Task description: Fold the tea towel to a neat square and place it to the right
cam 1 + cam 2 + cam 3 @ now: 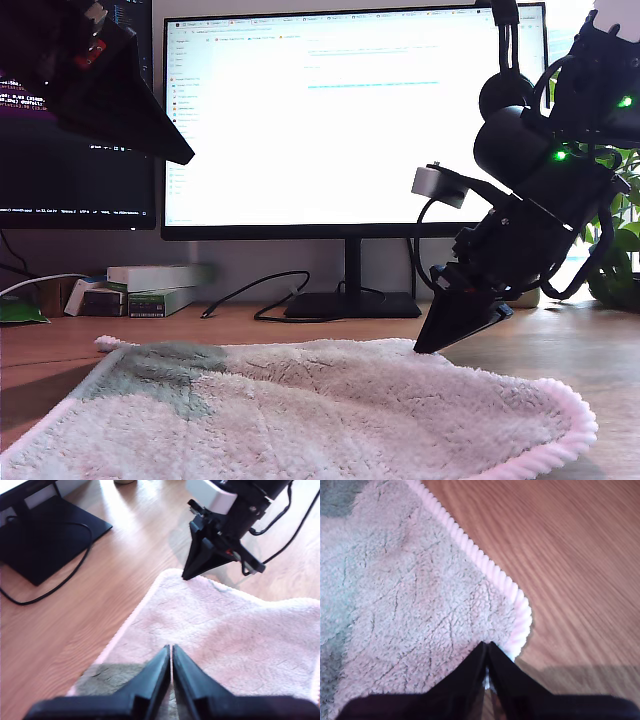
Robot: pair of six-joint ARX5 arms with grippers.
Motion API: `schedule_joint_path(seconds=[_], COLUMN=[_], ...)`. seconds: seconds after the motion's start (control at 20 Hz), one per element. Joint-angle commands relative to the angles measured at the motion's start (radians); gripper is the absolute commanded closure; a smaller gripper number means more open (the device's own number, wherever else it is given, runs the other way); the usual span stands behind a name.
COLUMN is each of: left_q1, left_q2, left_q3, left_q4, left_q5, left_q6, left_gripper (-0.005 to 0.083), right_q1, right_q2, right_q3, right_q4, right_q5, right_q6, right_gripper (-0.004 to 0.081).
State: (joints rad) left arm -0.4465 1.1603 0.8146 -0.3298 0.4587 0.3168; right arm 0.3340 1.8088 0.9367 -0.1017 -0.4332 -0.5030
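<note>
Now, going across the exterior view from its left, my first gripper [171, 652] is hovering, jaws pressed together empty, above the fluffy pale-pink terry tea towel [330, 405] lying flat on the wooden desk [590, 345]. My second gripper [430, 347], jaws likewise together, is touching its far corner, apparently preparing the first fold; next, opening to pinch the hem.

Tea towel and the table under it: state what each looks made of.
Tea towel: looks like fluffy terry or microfibre, matte pale pink pile with a thick ribbed hem. Table: wood or wood-look laminate, smooth with long grain lines; which one is unclear.
</note>
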Motion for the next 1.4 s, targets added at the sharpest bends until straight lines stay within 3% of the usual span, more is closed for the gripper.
schedule_joint_path(seconds=[0.0, 0.45, 0.65, 0.85, 1.2, 1.35], left_q1=[-0.006, -0.008, -0.008, -0.007, -0.008, -0.008], left_q2=[-0.004, -0.004, -0.004, -0.004, -0.004, -0.004], left_q3=[-0.023, -0.023, -0.023, -0.023, -0.023, -0.023], left_q4=[0.003, -0.023, -0.021, 0.016, 0.047, 0.072], left_q5=[0.001, 0.001, 0.0, -0.045, -0.001, 0.006], left_q6=[-0.006, -0.006, -0.003, -0.003, 0.016, 0.016], left_gripper=[0.0796, 0.0796, 0.0797, 0.0796, 0.0796, 0.0796], right_q1=[0.0, 0.004, 0.004, 0.004, 0.006, 0.006], right_q2=[0.028, 0.028, 0.027, 0.003, -0.154, -0.199], right_q3=[-0.003, -0.003, -0.003, -0.002, 0.008, 0.009], right_q4=[-0.008, 0.037, 0.028, -0.013, -0.043, -0.013], right_q5=[0.024, 0.213, 0.224, 0.178, 0.177, 0.171], right_q6=[-0.023, -0.047, -0.048, -0.047, -0.002, 0.108], right_gripper=[0.0782, 0.0782, 0.0782, 0.0782, 0.0782, 0.0782])
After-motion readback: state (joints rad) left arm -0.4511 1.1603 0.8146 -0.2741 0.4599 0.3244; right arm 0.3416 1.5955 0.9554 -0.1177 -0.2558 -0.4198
